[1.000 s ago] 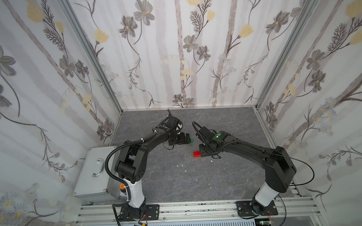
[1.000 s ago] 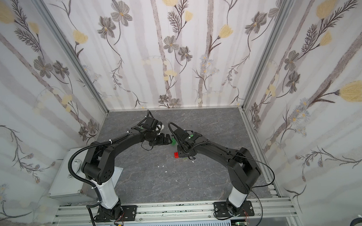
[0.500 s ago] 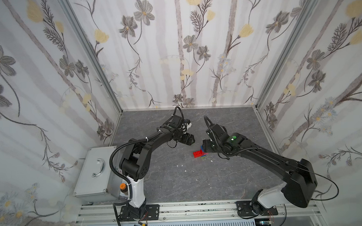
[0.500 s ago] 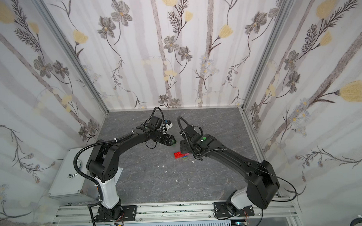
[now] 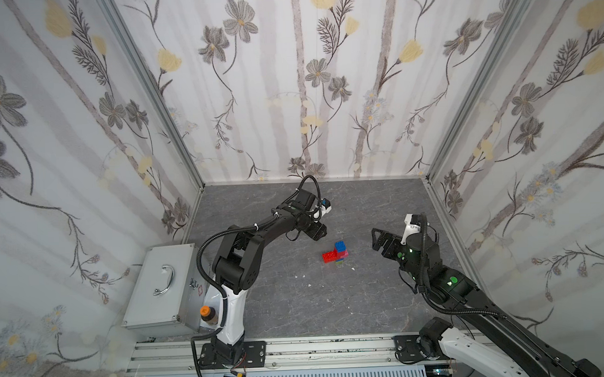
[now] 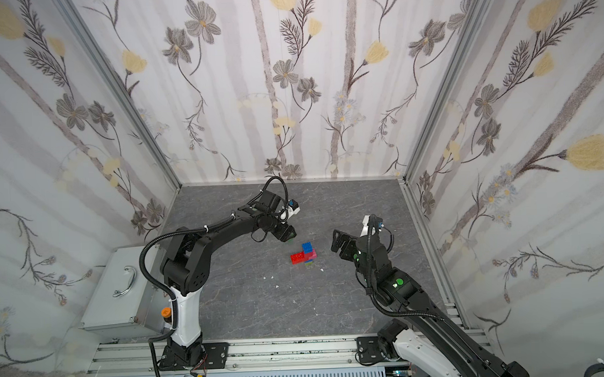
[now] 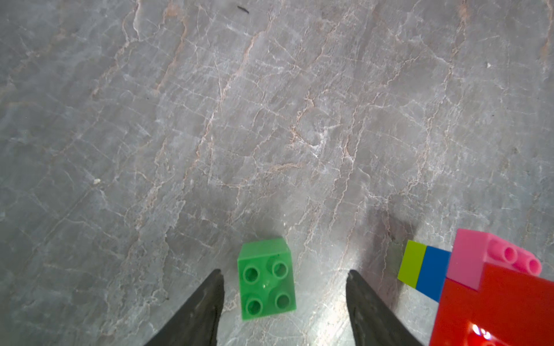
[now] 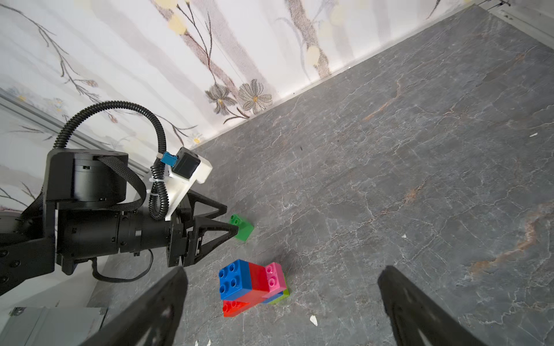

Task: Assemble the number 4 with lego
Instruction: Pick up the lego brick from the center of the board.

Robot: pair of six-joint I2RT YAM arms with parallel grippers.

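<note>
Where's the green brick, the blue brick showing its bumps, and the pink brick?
green brick [image 7: 266, 280]: left wrist view, middle of its studded top.
blue brick [image 8: 233, 280]: right wrist view, middle of its studded face.
pink brick [image 8: 274, 277]: right wrist view, its studded face.

Brick figure [image 7: 491, 302] cut by left wrist view's edge — in top view, left pincer [image 6: 287, 236] nearly hides green brick [image 6: 290, 241].
</note>
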